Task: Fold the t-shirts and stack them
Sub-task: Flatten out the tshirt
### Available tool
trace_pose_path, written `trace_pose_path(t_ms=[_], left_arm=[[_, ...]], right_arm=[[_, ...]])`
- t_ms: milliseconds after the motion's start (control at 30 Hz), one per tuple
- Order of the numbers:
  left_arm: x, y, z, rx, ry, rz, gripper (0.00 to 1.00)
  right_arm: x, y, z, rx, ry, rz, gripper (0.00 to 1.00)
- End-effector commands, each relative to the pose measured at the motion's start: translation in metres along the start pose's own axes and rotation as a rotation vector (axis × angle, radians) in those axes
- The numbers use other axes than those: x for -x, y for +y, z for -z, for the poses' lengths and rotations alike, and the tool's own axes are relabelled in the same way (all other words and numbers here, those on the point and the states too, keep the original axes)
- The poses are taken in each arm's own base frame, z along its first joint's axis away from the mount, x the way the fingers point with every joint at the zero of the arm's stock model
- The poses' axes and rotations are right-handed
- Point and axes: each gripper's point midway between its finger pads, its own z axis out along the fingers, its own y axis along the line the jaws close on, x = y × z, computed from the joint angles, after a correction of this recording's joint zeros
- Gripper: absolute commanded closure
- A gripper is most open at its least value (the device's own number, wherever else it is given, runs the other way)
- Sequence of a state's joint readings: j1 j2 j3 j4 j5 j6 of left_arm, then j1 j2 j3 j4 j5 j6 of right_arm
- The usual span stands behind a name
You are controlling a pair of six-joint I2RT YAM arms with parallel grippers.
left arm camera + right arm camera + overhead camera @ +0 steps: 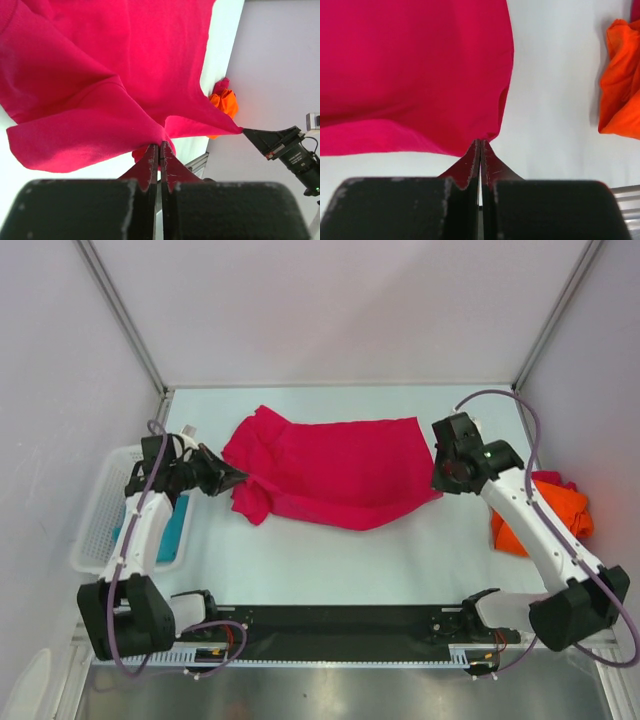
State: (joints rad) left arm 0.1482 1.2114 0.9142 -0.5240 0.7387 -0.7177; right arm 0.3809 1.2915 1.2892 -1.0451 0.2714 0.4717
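From above, on the pale smooth table (330, 560): crimson-pink t-shirt (330, 470), soft and matte, stretched wide between the two arms, upper edge fairly straight, lower edge sagging in a curve, a sleeve bunched and folded at the left end. Left gripper (238, 478), black and wedge-shaped, closed on the cloth at that left end; right gripper (440, 485) closed on the right corner, drawn out to a point. Orange t-shirt (560, 505) crumpled in a heap at the table's far right, partly behind the right arm, well apart from the crimson one. Teal t-shirt (175, 530) as a flat strip at the right side of the white mesh basket (95, 510), half hidden by the left arm; inside or over the rim, impossible to tell. Through the left wrist camera: left gripper (160, 145), dark scuffed fingers pressed together, pinching a gathered fold of the crimson-pink t-shirt (100, 75); fine knit, broad soft folds fanning away from the pinch. Beyond, right gripper (247, 131) clamped on the taut far corner, orange t-shirt (226, 102) lumpy just behind. Through the right wrist camera: right gripper (480, 142) shut tight on the tip of the crimson-pink t-shirt (410, 65), smooth above, one long crease below; orange t-shirt (622, 85) in rumpled folds at the right edge, bare white table (550, 75) between.
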Motion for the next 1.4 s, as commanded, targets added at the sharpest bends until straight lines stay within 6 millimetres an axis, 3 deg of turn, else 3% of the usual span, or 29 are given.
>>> trace_pose_path(t_ms=[0, 33, 267, 300, 367, 433, 467, 500, 533, 567, 667, 833, 933, 967, 1033, 1100, 1200, 1367], left_arm=[[-0.022, -0.015, 0.019, -0.092, -0.009, -0.111, 0.99], [-0.031, -0.009, 0.019, -0.090, 0.009, -0.095, 0.99], [-0.063, -0.022, 0.051, -0.126, -0.014, -0.141, 0.97], [-0.066, -0.024, 0.055, -0.132, -0.023, -0.152, 0.95], [-0.068, -0.023, 0.057, -0.126, -0.028, -0.148, 0.73], [-0.068, -0.025, 0.060, -0.123, -0.035, -0.151, 0.49], [-0.066, -0.027, 0.061, -0.119, -0.046, -0.162, 0.46], [-0.064, -0.029, 0.063, -0.115, -0.054, -0.172, 0.30], [-0.062, -0.032, 0.067, -0.108, -0.062, -0.179, 0.29], [-0.060, -0.031, 0.068, -0.093, -0.074, -0.188, 0.20], [-0.056, -0.033, 0.069, -0.081, -0.092, -0.197, 0.15], [-0.032, -0.027, 0.049, -0.064, -0.094, -0.176, 0.13], [-0.001, -0.027, 0.036, -0.025, -0.123, -0.188, 0.12], [0.007, -0.016, 0.023, 0.012, -0.095, -0.174, 0.12], [0.028, -0.016, 0.015, 0.047, -0.100, -0.196, 0.10], [0.042, 0.007, -0.006, 0.117, -0.054, -0.177, 0.08], [0.061, 0.037, -0.029, 0.225, -0.030, -0.140, 0.08], [0.072, 0.085, -0.056, 0.394, -0.011, -0.084, 0.09]], right_arm=[[-0.012, -0.012, 0.023, 0.030, -0.045, -0.045, 1.00], [-0.019, -0.017, 0.028, 0.032, -0.044, -0.051, 1.00], [-0.049, -0.044, 0.070, 0.030, -0.045, -0.097, 1.00], [-0.051, -0.046, 0.072, 0.030, -0.047, -0.102, 0.88], [-0.052, -0.048, 0.076, 0.031, -0.054, -0.107, 0.61], [-0.053, -0.048, 0.075, 0.031, -0.046, -0.108, 0.55], [-0.054, -0.047, 0.075, 0.033, -0.040, -0.107, 0.45], [-0.053, -0.045, 0.075, 0.038, -0.040, -0.106, 0.42], [-0.052, -0.045, 0.075, 0.043, -0.042, -0.107, 0.40], [-0.051, -0.043, 0.075, 0.048, -0.045, -0.107, 0.36], [-0.041, -0.038, 0.073, 0.060, -0.064, -0.104, 0.32], [-0.017, -0.017, 0.051, 0.066, -0.068, -0.073, 0.25], [0.001, 0.002, 0.026, 0.091, -0.053, -0.050, 0.24], [0.016, 0.010, 0.023, 0.116, -0.081, -0.058, 0.24], [0.022, 0.025, 0.009, 0.133, -0.040, -0.044, 0.24], [0.037, 0.039, 0.009, 0.164, -0.061, -0.040, 0.24], [0.043, 0.056, 0.012, 0.205, -0.065, -0.038, 0.24], [0.037, 0.060, 0.025, 0.243, -0.082, -0.051, 0.24]])
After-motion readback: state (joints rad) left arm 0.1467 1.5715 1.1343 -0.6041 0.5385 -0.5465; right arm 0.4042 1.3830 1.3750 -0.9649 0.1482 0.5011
